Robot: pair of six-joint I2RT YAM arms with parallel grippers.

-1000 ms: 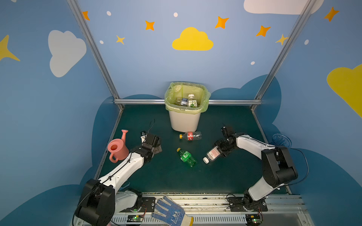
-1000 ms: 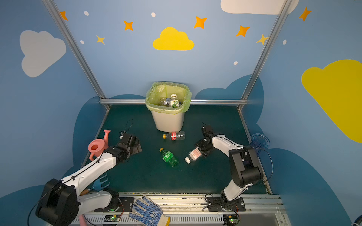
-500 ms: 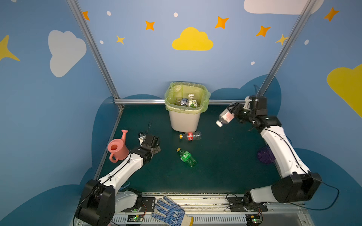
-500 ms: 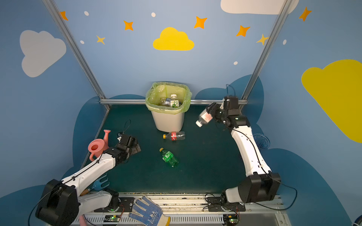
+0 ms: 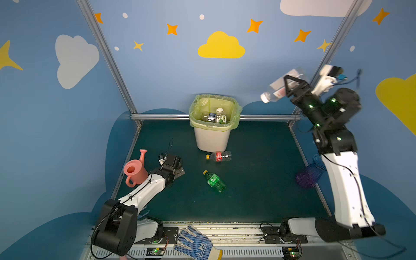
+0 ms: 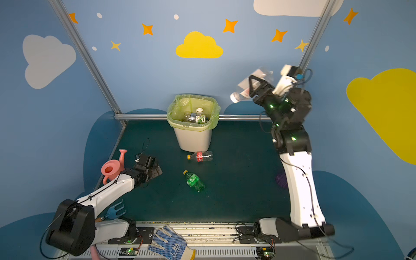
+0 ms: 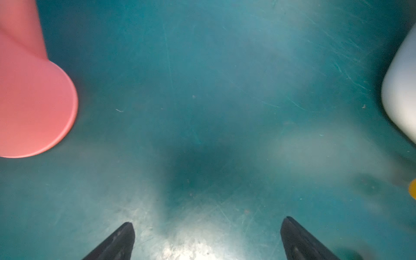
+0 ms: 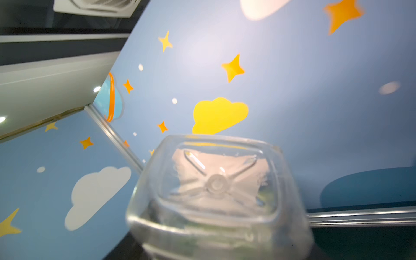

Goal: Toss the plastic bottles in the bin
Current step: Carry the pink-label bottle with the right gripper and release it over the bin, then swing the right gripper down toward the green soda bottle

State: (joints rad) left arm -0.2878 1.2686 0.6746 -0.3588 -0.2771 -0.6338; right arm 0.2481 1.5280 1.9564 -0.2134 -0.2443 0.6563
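A: Where is the clear bottle (image 5: 279, 89)?

B: High in the air, clamped between the right fingers (image 5: 286, 86), its white cap tilted down. It is to the right of the bin (image 5: 211, 139) and well apart from it.

A: And the left fingers (image 7: 119, 240)?

B: Spread wide with nothing between them, low over the worktop (image 5: 258, 180) beside the pink watering can (image 5: 135, 172).

A: Other bottles (image 5: 216, 117)?

B: A few sit inside the bin. A red-labelled bottle (image 5: 218, 156) lies just in front of it, and a green bottle (image 5: 213, 181) lies nearer the front.
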